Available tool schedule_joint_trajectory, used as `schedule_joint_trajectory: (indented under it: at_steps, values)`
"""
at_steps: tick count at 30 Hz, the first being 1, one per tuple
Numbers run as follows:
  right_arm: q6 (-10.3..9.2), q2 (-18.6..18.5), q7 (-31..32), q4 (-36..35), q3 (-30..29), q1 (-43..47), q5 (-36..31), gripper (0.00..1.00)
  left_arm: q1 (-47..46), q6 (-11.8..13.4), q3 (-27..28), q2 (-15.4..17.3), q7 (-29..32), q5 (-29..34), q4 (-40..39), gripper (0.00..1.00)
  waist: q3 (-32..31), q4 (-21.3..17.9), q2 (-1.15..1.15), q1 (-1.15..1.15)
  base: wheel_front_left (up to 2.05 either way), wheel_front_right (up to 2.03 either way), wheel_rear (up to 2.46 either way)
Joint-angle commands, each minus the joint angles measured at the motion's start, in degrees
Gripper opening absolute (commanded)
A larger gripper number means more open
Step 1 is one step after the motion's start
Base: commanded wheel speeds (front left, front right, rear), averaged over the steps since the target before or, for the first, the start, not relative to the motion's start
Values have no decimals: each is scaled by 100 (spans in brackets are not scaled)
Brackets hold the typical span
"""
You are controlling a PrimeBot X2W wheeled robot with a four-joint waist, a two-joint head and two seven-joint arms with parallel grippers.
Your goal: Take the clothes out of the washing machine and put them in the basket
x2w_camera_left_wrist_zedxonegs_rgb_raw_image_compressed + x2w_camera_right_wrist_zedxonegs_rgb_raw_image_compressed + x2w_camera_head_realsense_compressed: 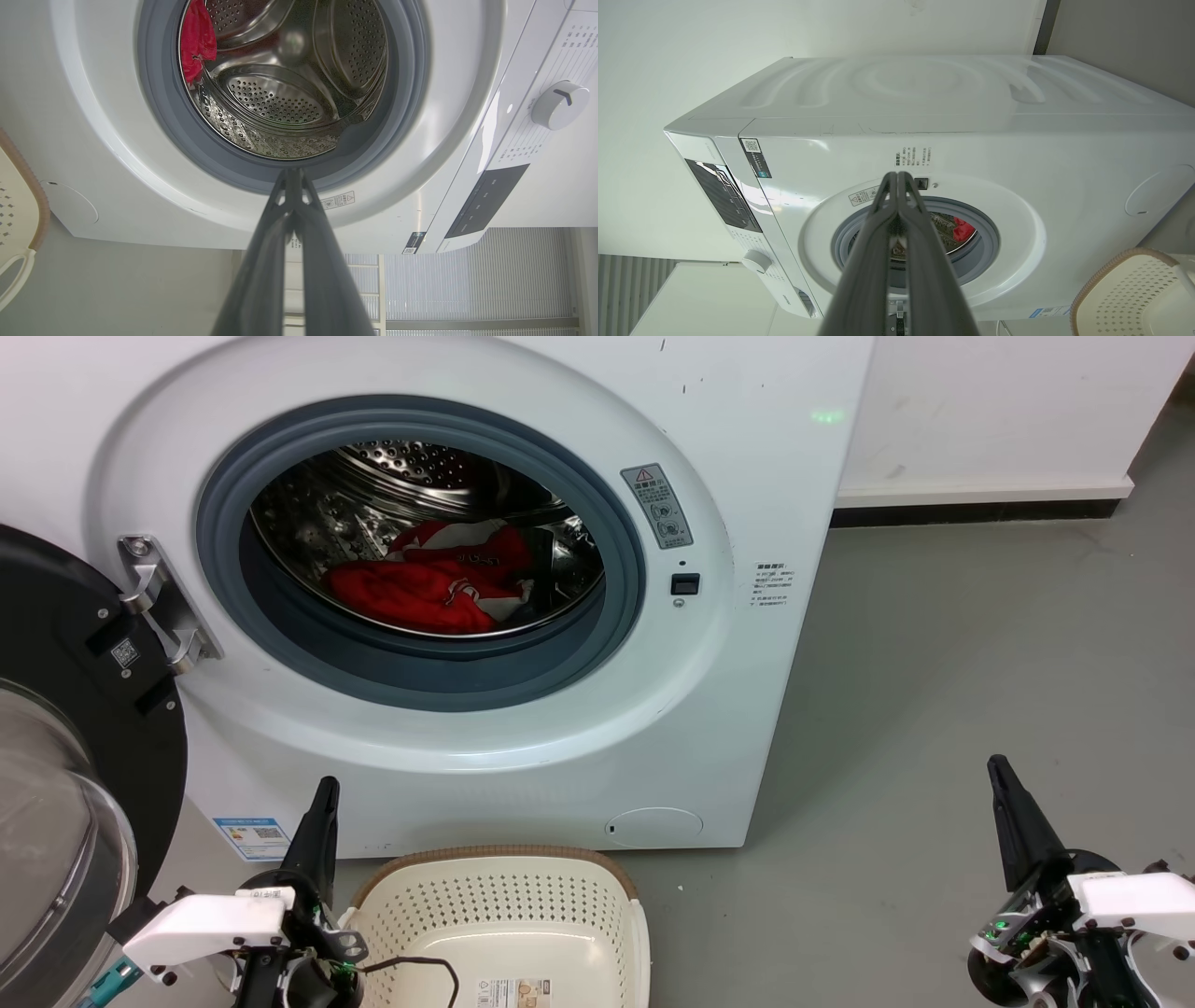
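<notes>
Holds the left gripper (326,793) low at the lower left of the head view, dark fingers pressed flat together, tips aimed up and slightly right. Carries the right gripper (998,767) at the lower right, likewise closed, tips leaning up and left. Keeps the two well apart, white wrist housings (201,922) near the bottom edge behind the fingers. Shows, in each wrist view, both long fingers (261,261) meeting at the tips.

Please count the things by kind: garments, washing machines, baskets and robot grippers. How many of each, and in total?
Bright red fabric garment: 1
Large white front-loading washing machine: 1
Low oval cream plastic basket: 1
Grippers with long dark fingers: 2 (left gripper, right gripper)
Total: 5
</notes>
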Motion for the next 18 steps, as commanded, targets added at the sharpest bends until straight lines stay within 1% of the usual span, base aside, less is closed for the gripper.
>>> schedule_joint_trajectory:
  at_steps: [1,18]
  values:
    - [-2,21,0,9,0,-81,-28,0,-32,-24,19,-13,18,-10,-6,0,0,0,0,0,0,0,0]
    - [-2,21,-1,9,1,-81,-27,0,-32,-24,19,-13,18,-10,-6,0,0,0,0,0,0,0,0]
